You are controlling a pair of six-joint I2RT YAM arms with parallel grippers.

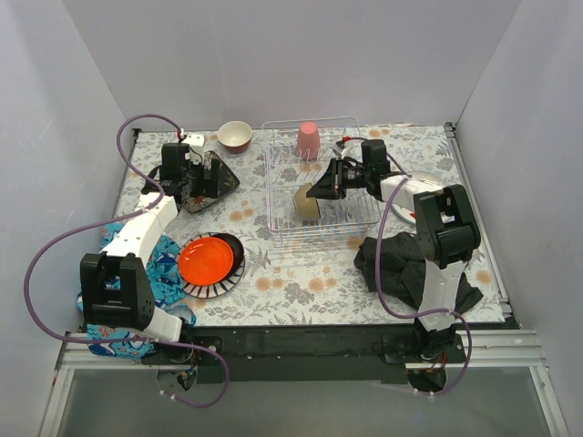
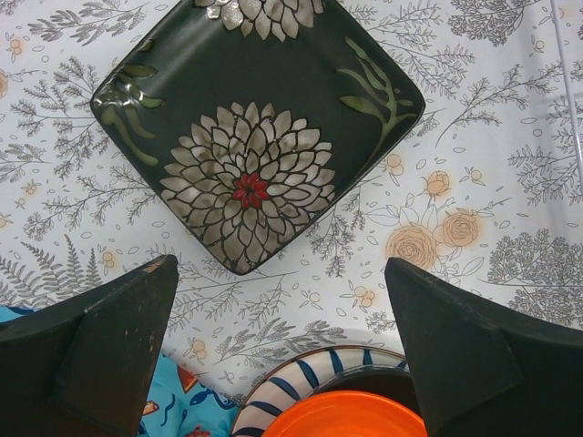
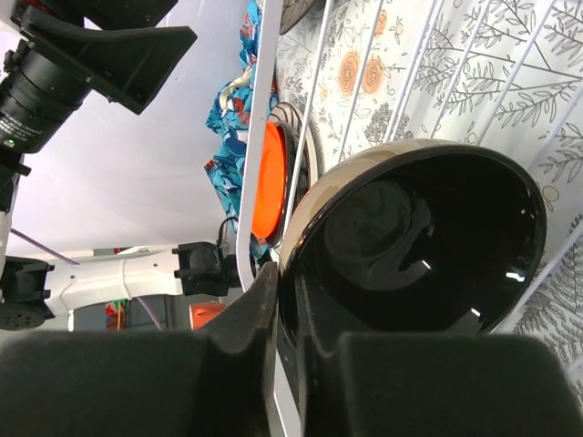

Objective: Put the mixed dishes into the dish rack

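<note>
Tan-bottomed bowl (image 1: 306, 201) stands on edge inside the dish rack (image 1: 351, 220), with the right gripper (image 3: 291, 319) pinching its rim. Left gripper (image 2: 281, 269) hangs over the black flowered plate (image 2: 255, 137), jaws spread wide, not touching it I think.

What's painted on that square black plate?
The square black plate bears a pale flower with red centre and green leaves; clearest in left wrist view.

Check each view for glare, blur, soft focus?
Top external: even light, faint shadows, sharp throughout. Left wrist: black plate crisp, with a mild sheen. Right wrist: small glints on the dark bowl; the fingers in the foreground look soft.
</note>
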